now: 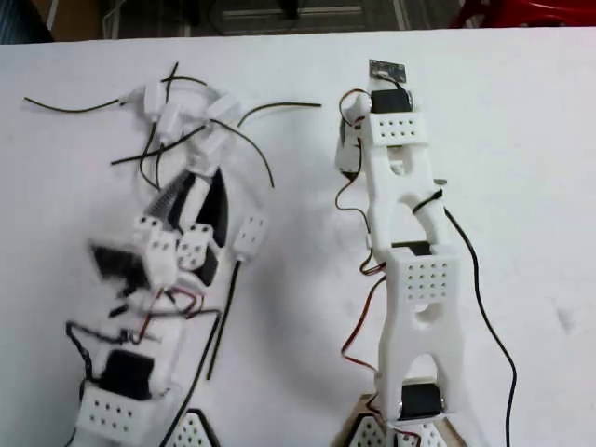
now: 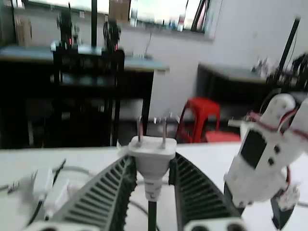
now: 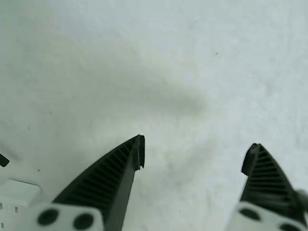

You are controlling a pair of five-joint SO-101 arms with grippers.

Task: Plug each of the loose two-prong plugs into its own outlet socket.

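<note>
Left of the table's (image 1: 531, 140) middle, pinching a white plug (image 2: 151, 153), prongs up, in the left pincer (image 2: 153, 175). Toward the far left corner, loose plugs (image 1: 177, 116) heaped with black cords. Near the far edge, right pincer (image 3: 192, 154) spread wide over bare table.

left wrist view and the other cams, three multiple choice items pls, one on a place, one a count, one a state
1. Where is the white plug? A. between the fingers of the left gripper B. on the floor C. in an outlet socket
2. How many prongs does it have? A. one B. two C. three
3. What state is the right gripper in? A. shut on a plug B. shut on a cable C. open above the table
Key: 1 A, ribbed fingers press its sides; 2 B, two metal pins stand up from it; 3 C, its fingers are spread with nothing between.
</note>
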